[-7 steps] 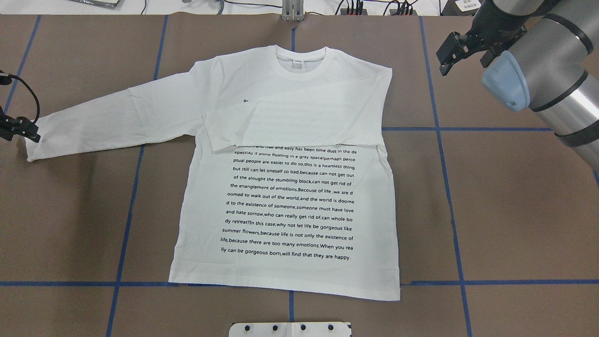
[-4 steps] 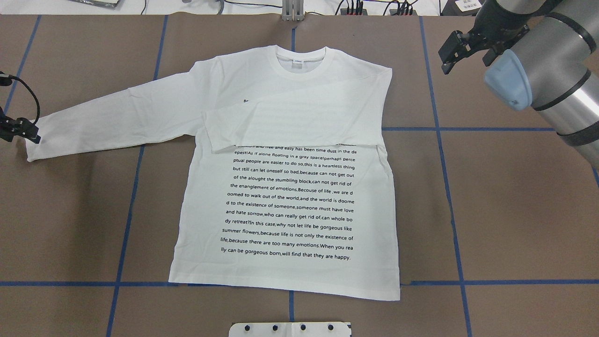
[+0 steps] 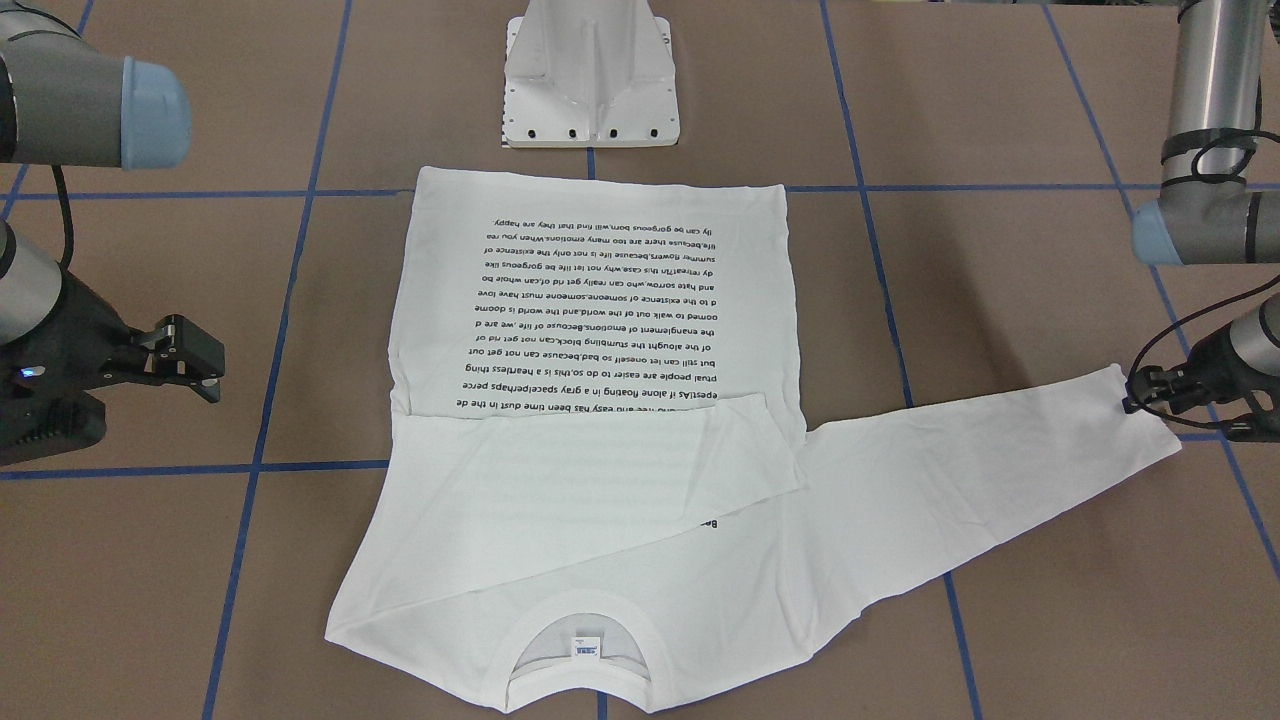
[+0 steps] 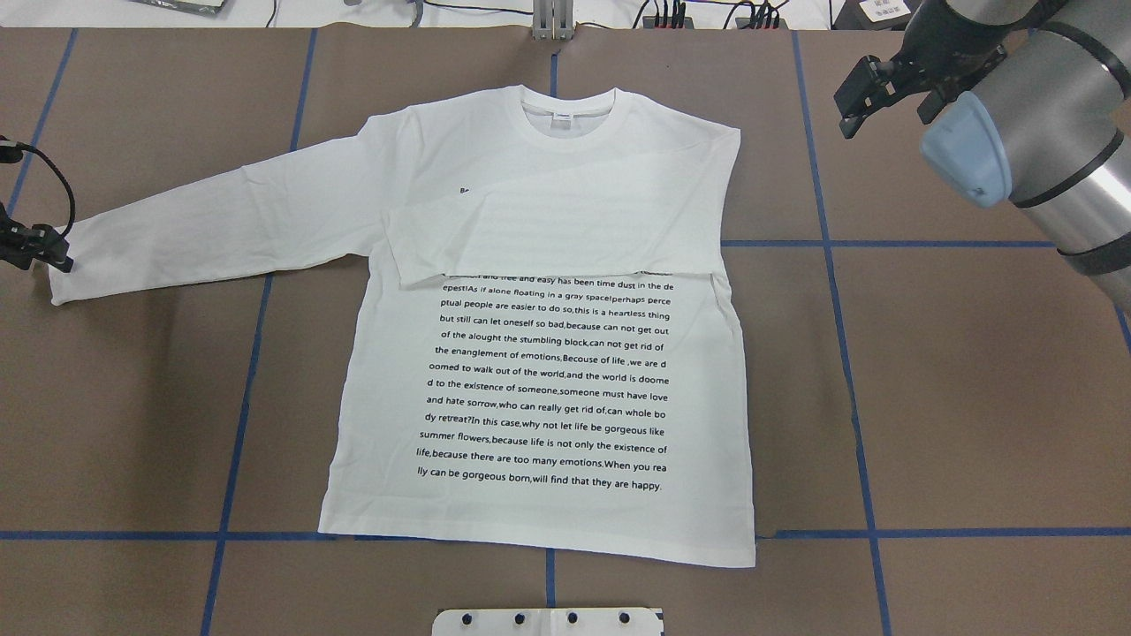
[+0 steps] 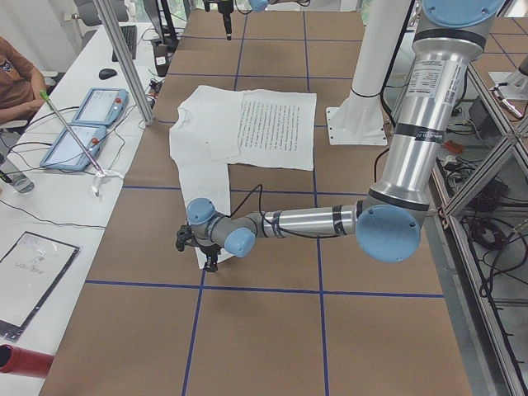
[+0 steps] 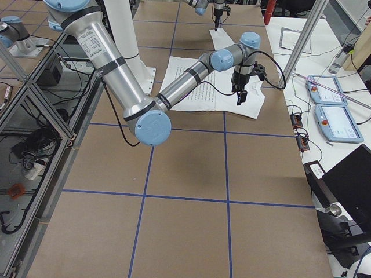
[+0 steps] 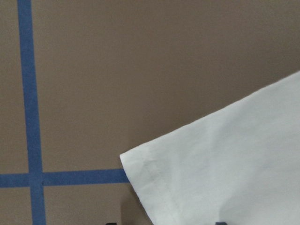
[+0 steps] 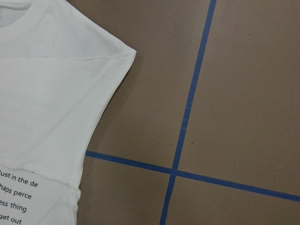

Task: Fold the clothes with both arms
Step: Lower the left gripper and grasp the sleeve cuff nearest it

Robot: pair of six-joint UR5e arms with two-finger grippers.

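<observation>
Your brown surface (image 4: 972,397) carries the white T-shirt (image 4: 539,389) flat at its centre, 1 sleeve folded across the chest, the other stretched toward the left claw (image 4: 57,256). That claw sits at the cuff, jaws parted, gripping nothing; the right claw (image 3: 205,372) hangs open and empty beside the shoulder.

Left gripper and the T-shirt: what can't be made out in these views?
Left gripper: whether it grips the sleeve cuff. It is small in the front-facing view and cut by the frame edge overhead, and only its fingertips show at the wrist view's bottom edge.
Printed text: the top lines are hidden under the folded sleeve in the overhead view.
Neck label: the wording is too small in the front-facing view.
</observation>
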